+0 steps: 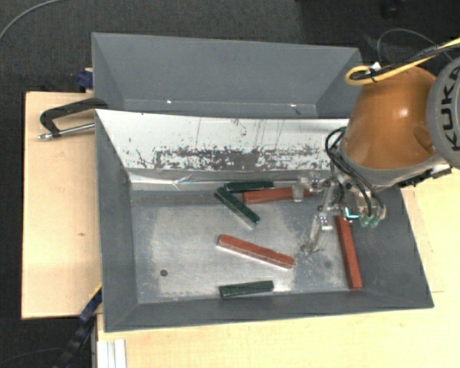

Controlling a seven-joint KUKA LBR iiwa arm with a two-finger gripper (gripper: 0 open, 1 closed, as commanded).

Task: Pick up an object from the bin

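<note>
The gripper (319, 236) hangs low just beside the long red bar (349, 253) lying along the bin's (391, 261) right wall; open or closed, I can't tell. That close, it could scrape the wall or shove the bar aside.

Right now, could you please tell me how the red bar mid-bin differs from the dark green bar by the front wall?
The red bar is longer than the dark green bar. The red bar lies slanted; the green bar runs almost along the front wall. Both are slim, straight and flat on the bin floor, apart.
</note>
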